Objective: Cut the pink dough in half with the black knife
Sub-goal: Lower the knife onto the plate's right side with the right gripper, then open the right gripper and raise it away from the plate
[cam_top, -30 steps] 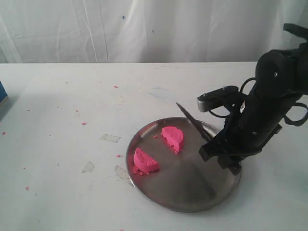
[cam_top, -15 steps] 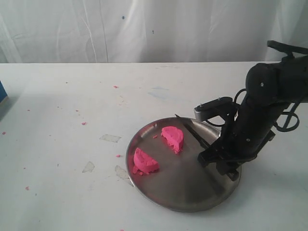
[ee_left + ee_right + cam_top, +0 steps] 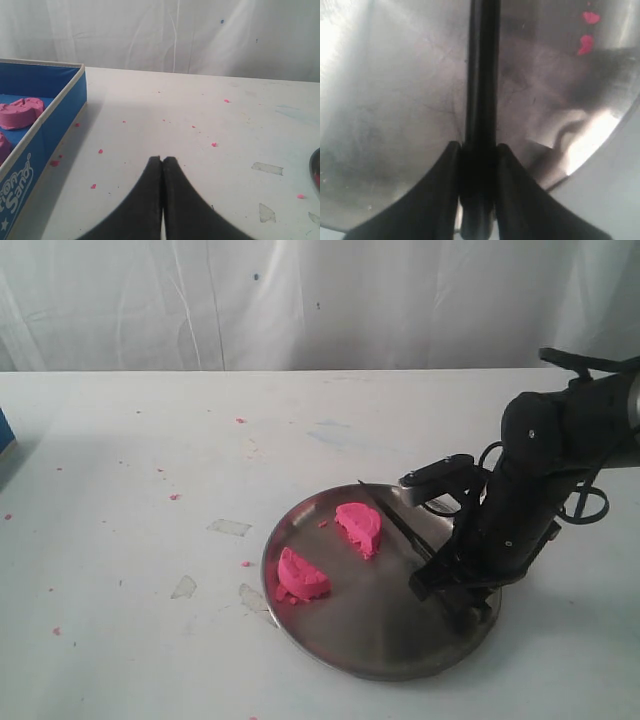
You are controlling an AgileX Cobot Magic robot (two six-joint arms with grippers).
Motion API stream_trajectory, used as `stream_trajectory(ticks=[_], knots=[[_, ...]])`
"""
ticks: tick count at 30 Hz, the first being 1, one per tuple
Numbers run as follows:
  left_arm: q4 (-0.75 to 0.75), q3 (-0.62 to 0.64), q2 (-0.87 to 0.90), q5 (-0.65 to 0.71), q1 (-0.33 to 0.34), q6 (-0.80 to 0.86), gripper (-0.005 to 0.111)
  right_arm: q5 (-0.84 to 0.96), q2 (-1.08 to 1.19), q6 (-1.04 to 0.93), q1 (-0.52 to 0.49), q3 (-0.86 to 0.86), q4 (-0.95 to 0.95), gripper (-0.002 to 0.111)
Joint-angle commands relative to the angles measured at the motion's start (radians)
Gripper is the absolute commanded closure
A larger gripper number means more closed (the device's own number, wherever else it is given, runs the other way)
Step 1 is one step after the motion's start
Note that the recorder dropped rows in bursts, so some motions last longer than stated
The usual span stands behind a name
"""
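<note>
Lowered, the black knife [image 3: 397, 520] hangs just over the steel plate [image 3: 330, 655], centre-right, clenched in the right gripper [image 3: 477, 155]; pink dough [image 3: 360, 527] lies halved; lay blade flat, release gently.

The right gripper [image 3: 479, 150] clamps the black knife [image 3: 481, 75] between both fingers. The knife runs straight out over the steel plate [image 3: 395, 100]. Two pink crumbs [image 3: 590, 17] lie near the plate's rim.

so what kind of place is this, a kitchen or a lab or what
Probably a robot lab test bench, not a kitchen: a white table speckled with pink crumbs, a white sheet backdrop, and a blue box marked Sand holding pink lumps.
</note>
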Motion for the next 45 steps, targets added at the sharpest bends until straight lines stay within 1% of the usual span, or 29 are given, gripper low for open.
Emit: stream_trajectory(ticks=[1,5,7,10,12,26,35,40,42,45], knots=[[0.0,0.004,-0.004,-0.01,-0.005,-0.002,0.107,-0.014,0.001,-0.013,-0.006,0.004,0.005,0.091],[0.0,0.004,-0.004,-0.01,-0.005,-0.002,0.107,-0.008,0.001,-0.011,-0.006,0.004,0.006,0.091],[0.0,0.004,-0.004,-0.01,-0.005,-0.002,0.107,-0.008,0.001,-0.011,-0.006,0.004,0.006,0.089],[0.0,0.004,-0.004,-0.01,-0.005,-0.002,0.107,-0.008,0.001,-0.008,-0.006,0.004,0.007,0.08],[0.0,0.004,-0.004,-0.01,-0.005,-0.002,0.107,-0.008,0.001,-0.008,-0.006,0.004,0.008,0.078],[0.0,0.004,-0.004,-0.01,-0.005,-0.002,0.107,-0.029,0.001,-0.008,-0.006,0.0,0.008,0.078],[0.0,0.004,-0.004,-0.01,-0.005,-0.002,0.107,0.017,-0.021,0.01,-0.006,-0.074,0.031,0.078],[0.0,0.004,-0.004,-0.01,-0.005,-0.002,0.107,-0.017,-0.064,0.022,-0.012,-0.08,-0.011,0.078],[0.0,0.004,-0.004,-0.01,-0.005,-0.002,0.107,-0.026,-0.07,0.036,-0.032,-0.076,-0.014,0.079],[0.0,0.004,-0.004,-0.01,-0.005,-0.002,0.107,-0.028,-0.07,0.045,-0.075,-0.076,-0.004,0.092]])
